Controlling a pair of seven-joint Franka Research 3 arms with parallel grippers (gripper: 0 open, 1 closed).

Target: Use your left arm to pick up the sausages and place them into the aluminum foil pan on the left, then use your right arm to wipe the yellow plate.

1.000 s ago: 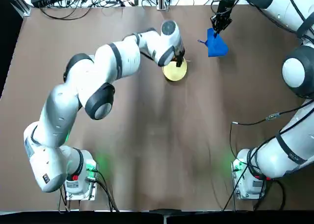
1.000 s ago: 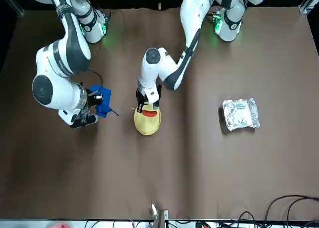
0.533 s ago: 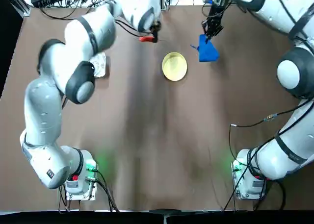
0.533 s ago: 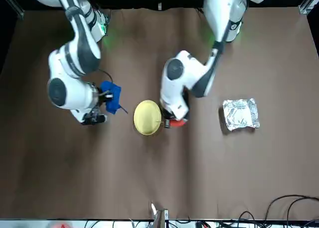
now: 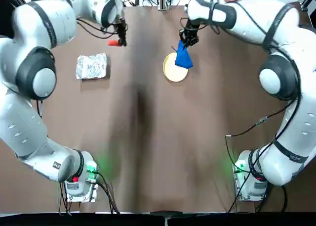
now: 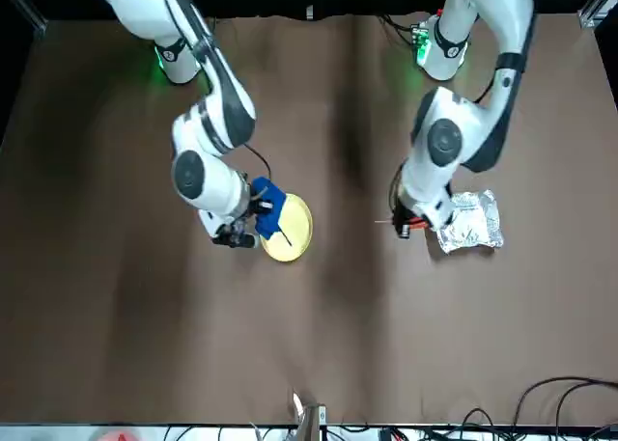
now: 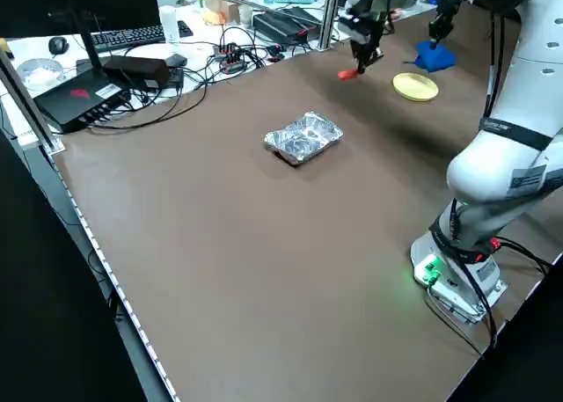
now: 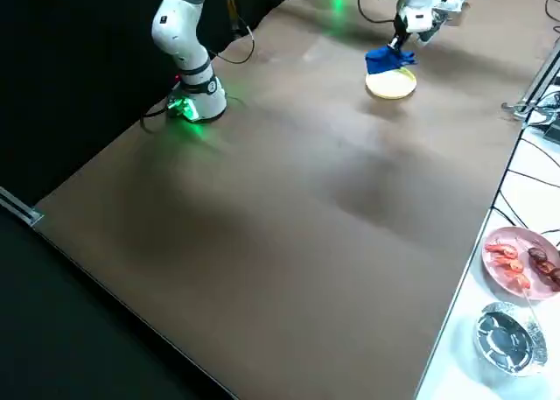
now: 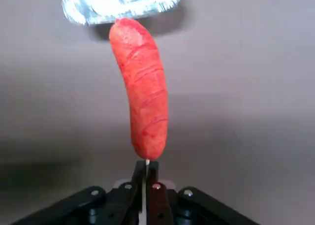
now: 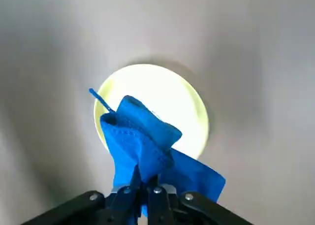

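Left gripper [image 5: 120, 41], pinched on the sausage's [image 5: 113, 42] thin stick, is held at the pan's [image 5: 91, 67] one o'clock; light, it dangles. Right gripper [image 5: 187, 41] clamps the limp cloth [image 5: 183, 59] over the plate [image 5: 172, 71].

Brown worktop [image 5: 158, 137] with a foil pan, a plate and two arm bases.

The crinkled aluminum foil pan [image 5: 92, 67] sits on the robot's left half of the worktop, toward the far edge. The round yellow plate [image 5: 174, 71] lies flat near the middle of the far side, well apart from the pan. The two arm bases [image 5: 79, 179] [image 5: 251, 179] are bolted at the near corners, cables trailing beside them.
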